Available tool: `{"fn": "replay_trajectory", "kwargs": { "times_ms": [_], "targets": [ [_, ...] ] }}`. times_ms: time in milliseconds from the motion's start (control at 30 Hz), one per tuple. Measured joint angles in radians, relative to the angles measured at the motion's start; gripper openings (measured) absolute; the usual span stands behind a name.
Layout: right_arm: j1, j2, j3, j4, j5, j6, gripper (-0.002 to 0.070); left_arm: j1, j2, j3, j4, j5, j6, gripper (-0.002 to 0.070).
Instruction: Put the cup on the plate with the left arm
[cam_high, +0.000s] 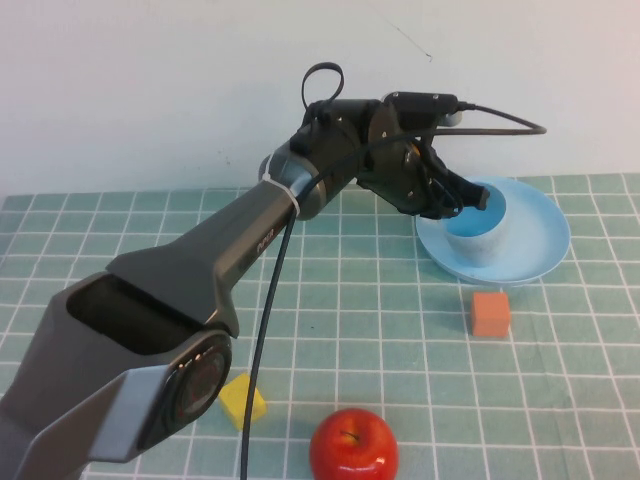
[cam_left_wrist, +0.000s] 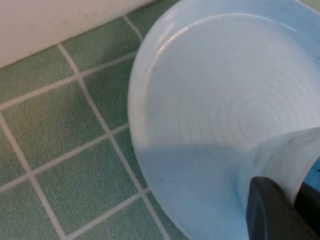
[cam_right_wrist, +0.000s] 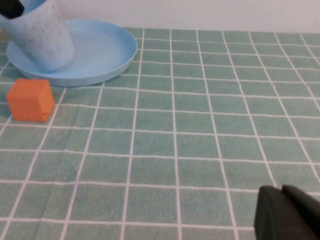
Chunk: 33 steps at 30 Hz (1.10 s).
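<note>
Stretching from the lower left of the high view to the upper middle, the left arm (cam_high: 200, 270) is seen reaching over the green tiled mat (cam_high: 380, 340). The plate (cam_high: 535, 235) is found at the right of the upper middle, resting on the mat near the white wall (cam_high: 150, 90). The cup (cam_high: 478, 232) stands on the left part of the plate, upright or nearly so; in the right wrist view it appears slightly tilted. The left gripper (cam_high: 462, 195) is placed at the cup's rim, and its fingers are clenched on the cup wall, one finger shown inside the rim. An apple (cam_high: 353, 447) is seen at the bottom middle. An orange cube (cam_high: 490, 313) lies just below the plate, apart from it. A yellow block (cam_high: 243, 400) lies at the lower left, partly hidden by the arm. Of the right gripper (cam_right_wrist: 290, 212) only a dark part is shown, low in the right wrist view above the mat; its fingers are closed.
</note>
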Motion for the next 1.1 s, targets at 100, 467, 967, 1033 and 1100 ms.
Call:
{"fn": "replay_trajectory", "kwargs": {
  "times_ms": [100, 467, 967, 1033, 1100],
  "targets": [
    [0.000, 0.000, 0.000, 0.000, 0.000, 0.000, -0.0002, 0.000, 0.007, 0.000, 0.002, 0.000, -0.002, 0.0014],
    [0.000, 0.000, 0.000, 0.000, 0.000, 0.000, -0.0002, 0.000, 0.012, -0.001, 0.002, -0.056, -0.002, 0.0234],
    [0.000, 0.000, 0.000, -0.004, 0.000, 0.000, -0.0002, 0.000, -0.117, -0.138, 0.242, 0.138, 0.000, 0.0136],
    [0.000, 0.000, 0.000, -0.006, 0.000, 0.000, -0.0002, 0.000, -0.192, -0.149, 0.330, 0.186, 0.000, 0.0063],
    [0.000, 0.000, 0.000, -0.006, 0.000, 0.000, -0.0002, 0.000, -0.267, -0.155, 0.411, 0.246, 0.002, 0.0029]
  ]
}}
